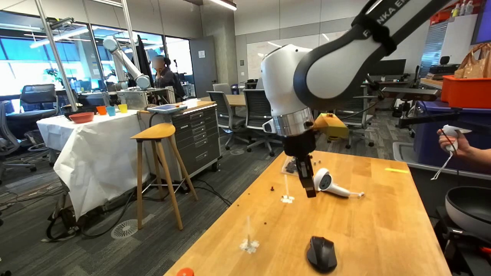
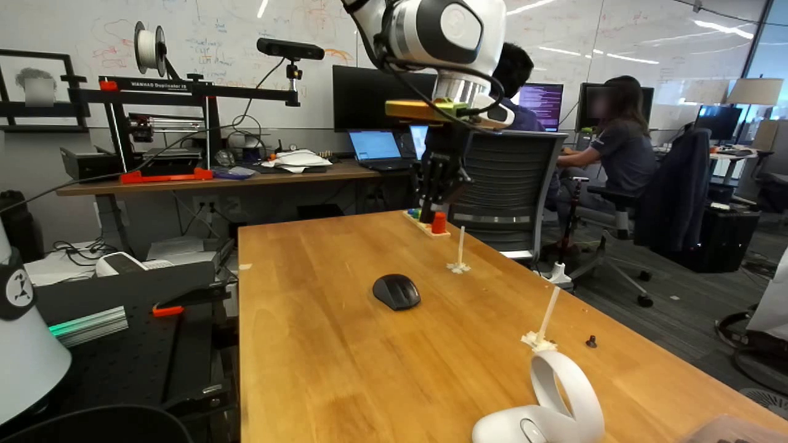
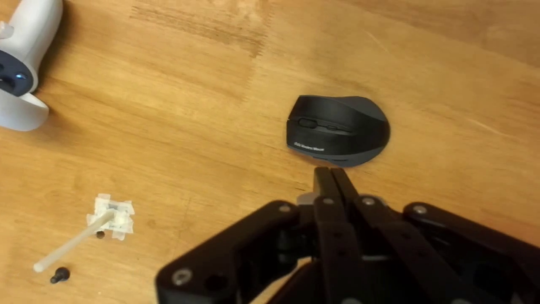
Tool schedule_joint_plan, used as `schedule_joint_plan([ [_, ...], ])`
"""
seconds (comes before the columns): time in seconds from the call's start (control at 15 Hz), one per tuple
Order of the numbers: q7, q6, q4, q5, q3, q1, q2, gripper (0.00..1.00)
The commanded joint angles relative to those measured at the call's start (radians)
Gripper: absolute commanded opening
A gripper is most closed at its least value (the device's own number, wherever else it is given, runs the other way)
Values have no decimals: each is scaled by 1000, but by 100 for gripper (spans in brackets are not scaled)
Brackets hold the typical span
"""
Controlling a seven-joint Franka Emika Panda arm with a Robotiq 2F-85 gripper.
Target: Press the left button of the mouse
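The fingers (image 3: 325,188) are pressed together, with nothing seen between them, and they hang pointing down, raised off the tabletop (image 3: 190,109) as far as both exterior views tell. In your wrist view the mouse (image 3: 339,131) sits just beyond their tips, lower down and not touched, its front end turned to the fingers' left. Its left button (image 3: 304,136) looks to be the front half nearer the fingertips, the one with the pale lettering (image 3: 309,147), a little left of them.

I'd say you are in the approach, with the press not yet made. Your next move calls for carrying the tips forward and slightly left until they stand over that near front half, clear of the scroll wheel (image 3: 307,123), then coming straight down for a light push and lifting away. Come in at a slant and the mouse may skid, since nothing seems to hold it in place. The pale rod (image 3: 74,241) and the white controller (image 3: 36,25) lie well to the fingers' left, so they should not hinder your way down.
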Motion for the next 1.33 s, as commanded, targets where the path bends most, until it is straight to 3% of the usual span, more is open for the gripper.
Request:
schedule_joint_plan([
  [0.0,-114,-80,-43,95,32,-41,-123,6],
  [0.13,-145,-113,-51,121,27,-44,-164,7],
  [0.2,-158,-131,-55,129,22,-46,-182,16],
  [0.27,-181,-160,-54,142,20,-51,-198,33],
  [0.87,-208,-200,-93,119,-10,-57,-334,99],
  [1.27,-196,-281,-82,113,-27,-57,-370,100],
])
